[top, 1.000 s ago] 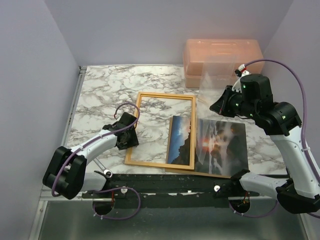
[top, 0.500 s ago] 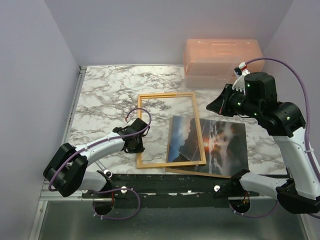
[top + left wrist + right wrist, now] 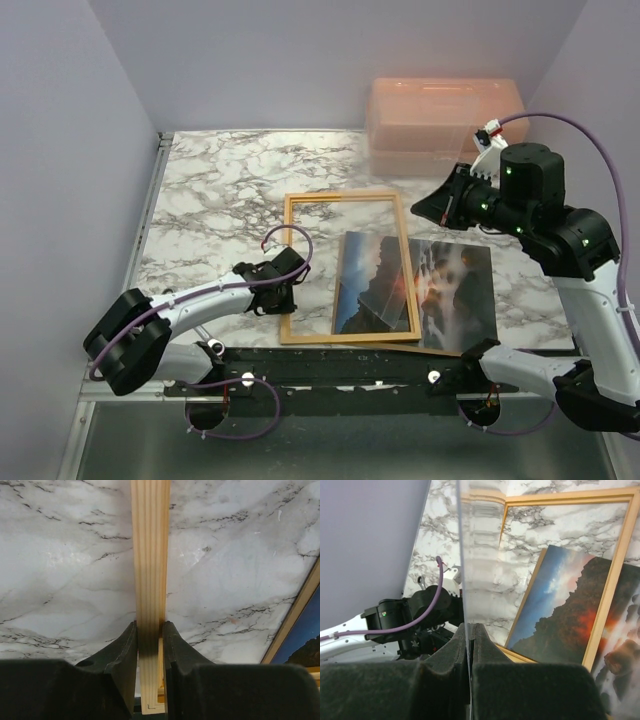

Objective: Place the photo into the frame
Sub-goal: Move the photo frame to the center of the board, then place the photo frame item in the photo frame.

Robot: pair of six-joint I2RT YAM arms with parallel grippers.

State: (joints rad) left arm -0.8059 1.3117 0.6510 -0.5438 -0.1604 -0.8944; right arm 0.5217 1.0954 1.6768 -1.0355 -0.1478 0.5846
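The orange wooden frame (image 3: pixel 345 197) lies flat on the marble table, its right rail crossing the photo (image 3: pixel 455 285). The photo, with a red sun, dark rocks and blue sky, lies face up, its left part inside the frame opening. My left gripper (image 3: pixel 286 298) is shut on the frame's left rail near the near corner; in the left wrist view the rail (image 3: pixel 150 540) runs straight out from between the fingers of the left gripper (image 3: pixel 150 625). Raised above the table's right side, my right gripper (image 3: pixel 424 210) is shut on a clear sheet (image 3: pixel 480 555), pinched at its edge by the right gripper (image 3: pixel 469 627).
A pink translucent box (image 3: pixel 445 110) stands at the back right against the wall. A metal rail (image 3: pixel 150 200) edges the table's left side. In the right wrist view the frame (image 3: pixel 570 496), the photo (image 3: pixel 560 615) and my left arm (image 3: pixel 415 610) lie below the sheet.
My left gripper has closed on the frame's left rail and slid the frame rightward, so its right rail now lies further across the photo. The right gripper has risen slightly with the sheet.
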